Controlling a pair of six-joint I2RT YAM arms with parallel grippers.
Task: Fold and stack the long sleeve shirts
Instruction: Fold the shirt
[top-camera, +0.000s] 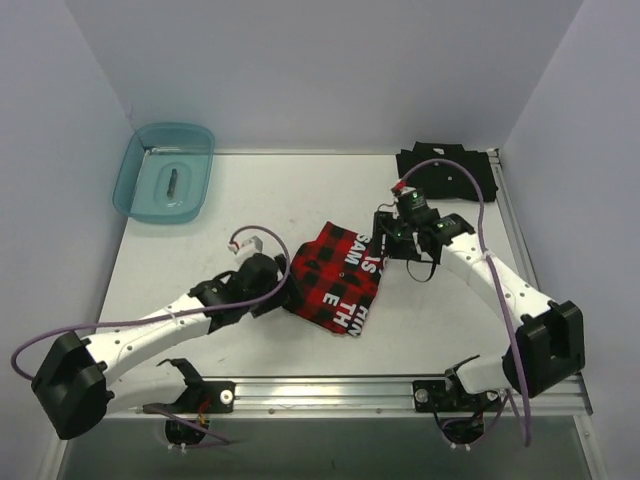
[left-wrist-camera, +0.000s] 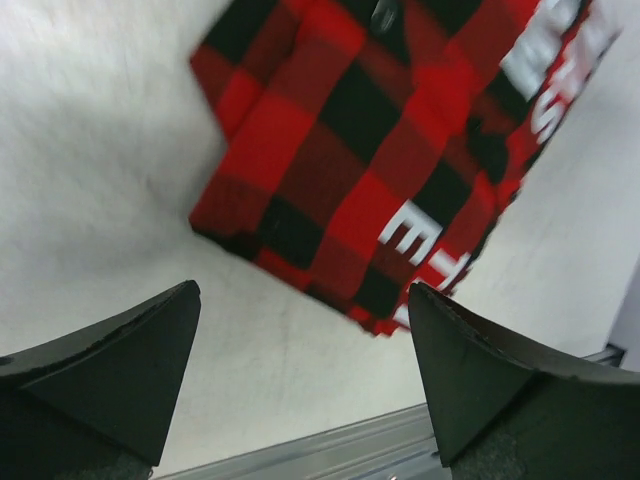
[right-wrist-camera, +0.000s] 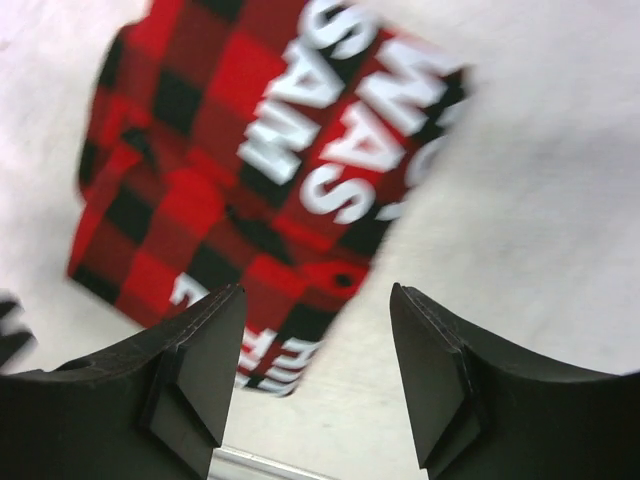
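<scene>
Two shirts. Folded plaid shirt (top-camera: 335, 278) lies mid-table (top-camera: 250, 190), open tabletop toward 12 o'clock. Black shirt (top-camera: 447, 172) sits in the 1 o'clock corner, at the far and right edges. One teal bin (top-camera: 165, 172) at 11 o'clock. Left gripper (left-wrist-camera: 302, 292) and right gripper (right-wrist-camera: 315, 290) both spread, holding nothing.

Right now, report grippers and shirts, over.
Left gripper open, empty, beside plaid flannel shirt. Right gripper open, empty, above its lettered edge. Black shirt apart, far right corner. Nothing blocking.

The right gripper (right-wrist-camera: 318, 298) hangs with jaws apart and empty over the folded red-and-black plaid shirt (right-wrist-camera: 200, 190) — white block letters (right-wrist-camera: 340, 130) showing — on the white table (right-wrist-camera: 540, 200).
</scene>
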